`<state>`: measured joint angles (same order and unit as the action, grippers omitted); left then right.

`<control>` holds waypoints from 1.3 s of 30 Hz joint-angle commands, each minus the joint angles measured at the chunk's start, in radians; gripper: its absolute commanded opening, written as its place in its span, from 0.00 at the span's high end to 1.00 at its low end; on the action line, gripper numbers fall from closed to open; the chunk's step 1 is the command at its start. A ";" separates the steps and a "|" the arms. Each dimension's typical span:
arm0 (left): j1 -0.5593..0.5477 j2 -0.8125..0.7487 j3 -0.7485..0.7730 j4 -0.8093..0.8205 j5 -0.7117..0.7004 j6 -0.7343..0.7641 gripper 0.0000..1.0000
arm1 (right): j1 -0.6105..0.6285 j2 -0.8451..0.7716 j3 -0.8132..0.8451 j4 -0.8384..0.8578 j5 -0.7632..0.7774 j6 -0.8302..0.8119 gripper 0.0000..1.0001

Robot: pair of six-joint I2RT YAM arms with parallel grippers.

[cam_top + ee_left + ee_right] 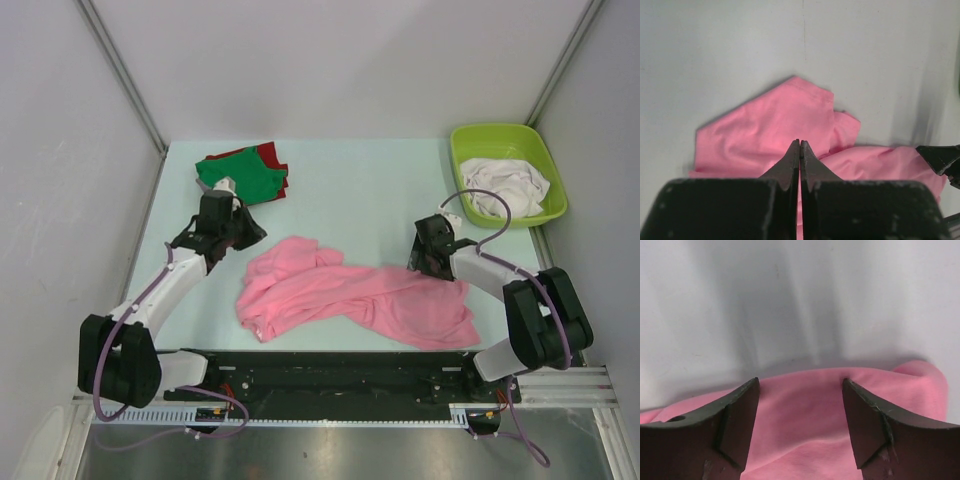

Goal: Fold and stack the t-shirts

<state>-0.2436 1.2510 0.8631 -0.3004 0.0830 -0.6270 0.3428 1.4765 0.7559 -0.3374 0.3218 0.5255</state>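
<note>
A large pink t-shirt point(350, 295) lies crumpled on the table's front middle. A green t-shirt point(240, 172) rests folded on a red one point(272, 158) at the back left. White t-shirts point(505, 185) lie bunched in the tub. My left gripper point(252, 238) hovers at the pink shirt's upper left. In the left wrist view it point(800, 142) is shut, its tips over the pink cloth point(765, 125), and no fabric shows between them. My right gripper point(425, 262) is at the shirt's back right edge. It point(800, 382) stands open, its fingers straddling a ridge of pink fabric point(805, 415).
A lime-green plastic tub point(470, 140) stands at the back right corner. Grey walls close in the table on three sides. Bare pale table point(370, 190) lies between the folded stack and the tub.
</note>
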 commanded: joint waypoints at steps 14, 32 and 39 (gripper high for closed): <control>0.001 0.042 -0.062 0.055 0.055 0.007 1.00 | 0.123 -0.227 0.086 0.040 0.203 -0.085 1.00; -0.008 0.106 -0.070 0.104 0.061 -0.033 0.20 | -0.220 -0.269 0.065 -0.101 0.100 -0.021 0.23; -0.008 0.152 -0.114 0.184 0.066 -0.082 0.32 | -0.263 -0.121 0.045 -0.025 0.019 -0.022 0.29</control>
<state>-0.2466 1.3846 0.7731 -0.1982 0.1383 -0.6651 0.0780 1.3132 0.8005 -0.4320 0.3927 0.4850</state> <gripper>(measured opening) 0.715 0.734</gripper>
